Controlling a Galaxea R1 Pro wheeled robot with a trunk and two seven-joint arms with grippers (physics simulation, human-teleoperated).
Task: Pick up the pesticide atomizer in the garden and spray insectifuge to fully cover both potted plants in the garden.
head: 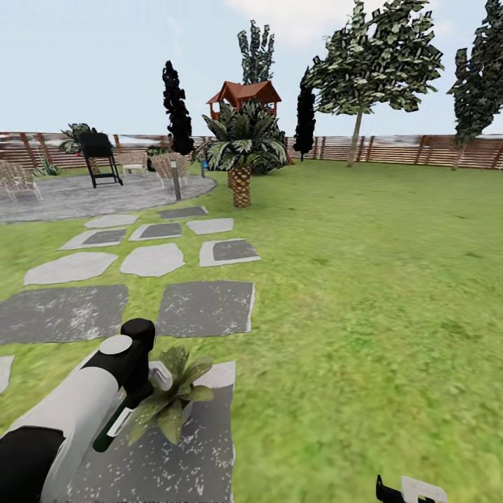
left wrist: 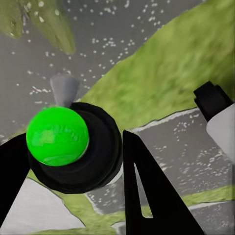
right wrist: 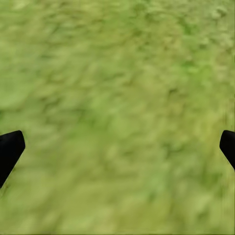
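My left gripper point(head: 136, 391) is shut on the pesticide atomizer point(head: 113, 425), a slim dark bottle with a white strip, held tilted. Its pale grey trigger head point(head: 161, 377) sits right against a potted plant point(head: 171, 399), a low rosette of pointed green leaves on a grey stepping stone point(head: 168, 461). In the left wrist view the atomizer point(left wrist: 73, 147) appears end-on as a black round body with a bright green cap between my black fingers point(left wrist: 147, 196), and leaves point(left wrist: 49, 24) lie beyond it. My right gripper point(right wrist: 117, 147) stands open over bare grass, low at my right point(head: 409, 492). The second potted plant is out of view.
Grey stepping stones point(head: 206, 307) lead away to a paved patio point(head: 84, 195) with a black grill point(head: 98, 157) and chairs point(head: 17, 178). A big striped-leaf palm point(head: 241, 150) stands ahead. Open lawn point(head: 377, 293) spreads right, up to a brown slatted fence point(head: 405, 148) with trees.
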